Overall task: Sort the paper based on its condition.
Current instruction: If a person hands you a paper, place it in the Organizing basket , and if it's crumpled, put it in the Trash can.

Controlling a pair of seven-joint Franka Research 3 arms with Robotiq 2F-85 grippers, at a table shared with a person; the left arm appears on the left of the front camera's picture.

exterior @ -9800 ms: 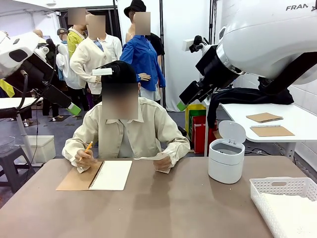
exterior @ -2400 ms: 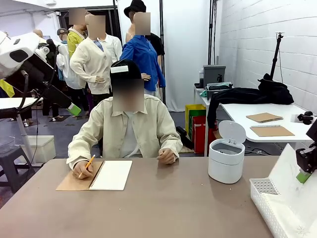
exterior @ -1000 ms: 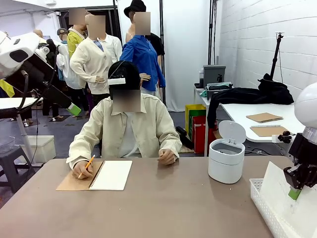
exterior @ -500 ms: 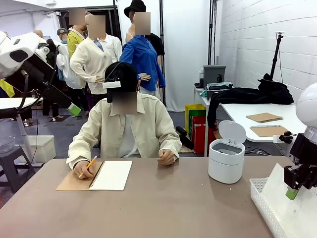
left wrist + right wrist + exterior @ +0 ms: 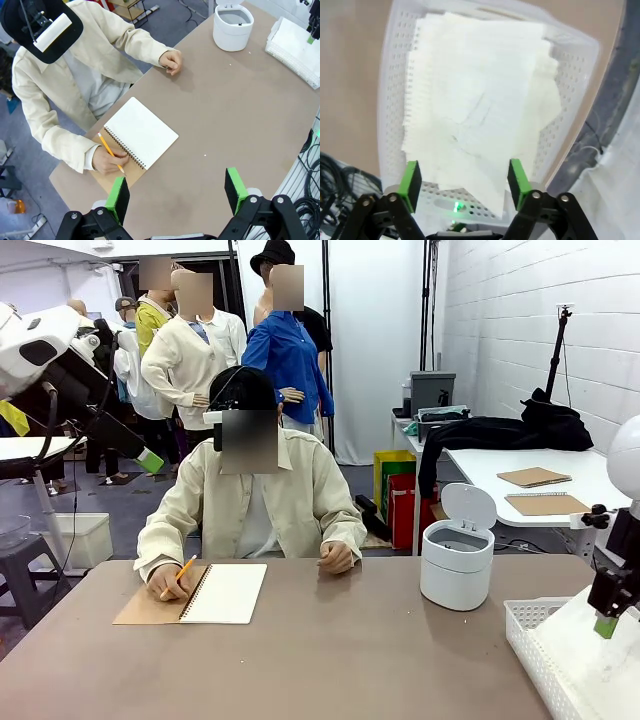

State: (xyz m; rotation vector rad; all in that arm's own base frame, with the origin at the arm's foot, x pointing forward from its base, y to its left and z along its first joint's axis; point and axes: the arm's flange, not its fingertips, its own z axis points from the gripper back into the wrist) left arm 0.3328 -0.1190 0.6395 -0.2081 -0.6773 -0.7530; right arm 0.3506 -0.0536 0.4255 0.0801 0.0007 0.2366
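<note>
Several white sheets of paper [image 5: 475,110] lie stacked in the white lattice tray [image 5: 395,60], the top one faintly creased. In the front view the paper [image 5: 590,660] slopes up out of the tray [image 5: 530,625] at the table's right front corner. My right gripper [image 5: 463,179] hangs open just above the stack with nothing between its green pads; from the front, the right gripper [image 5: 607,625] is at the picture's right edge. High over the table's left side, my left gripper [image 5: 176,187] is open and empty, and in the front view the left gripper [image 5: 148,458] is raised at the far left.
A person at the far side writes with a pencil [image 5: 180,568] in a spiral notebook [image 5: 225,592]; the other hand [image 5: 337,557] rests as a fist on the table. A white bin [image 5: 457,565] with its lid up stands just behind the tray.
My right gripper has opened and let go of the sheet. The sheet has been lowered into the tray, and the gripper has come down and across to above the tray.
</note>
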